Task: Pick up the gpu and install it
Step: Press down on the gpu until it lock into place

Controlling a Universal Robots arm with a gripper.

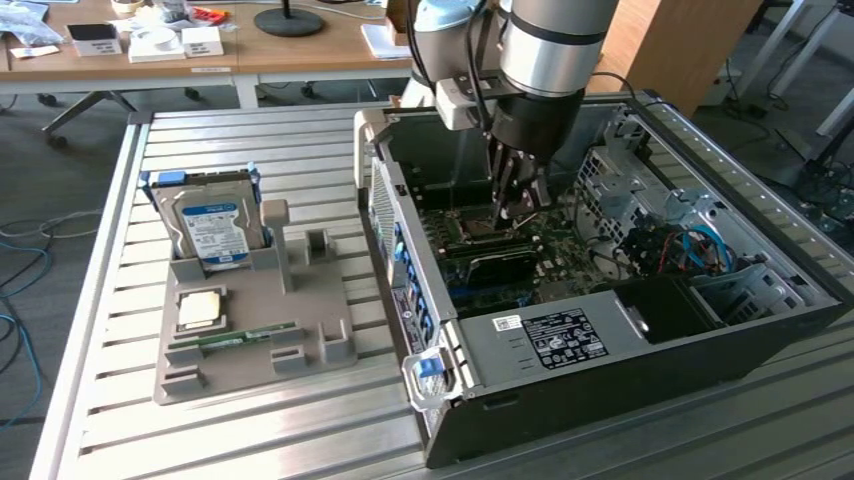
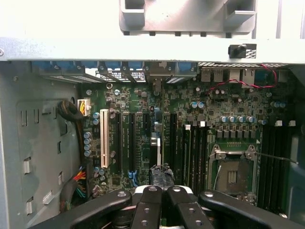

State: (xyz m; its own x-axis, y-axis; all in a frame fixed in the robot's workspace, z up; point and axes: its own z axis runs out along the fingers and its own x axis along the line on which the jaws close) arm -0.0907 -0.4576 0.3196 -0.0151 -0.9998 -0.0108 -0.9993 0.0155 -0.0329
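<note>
On the left, the grey holder tray (image 1: 187, 375) carries a RAM strip (image 1: 247, 337), a processor chip (image 1: 200, 308) and, at twelve o'clock, an upright hard drive (image 1: 214, 225). At its three o'clock lies the open computer case (image 1: 627, 390). Inside, the gpu (image 1: 497, 266) (image 2: 156, 143) stands on edge on the motherboard (image 2: 228, 129). The gripper (image 1: 514, 212) (image 2: 164, 191) is just above it, jaws pinched together; whether they grip the card's edge isn't clear.
</note>
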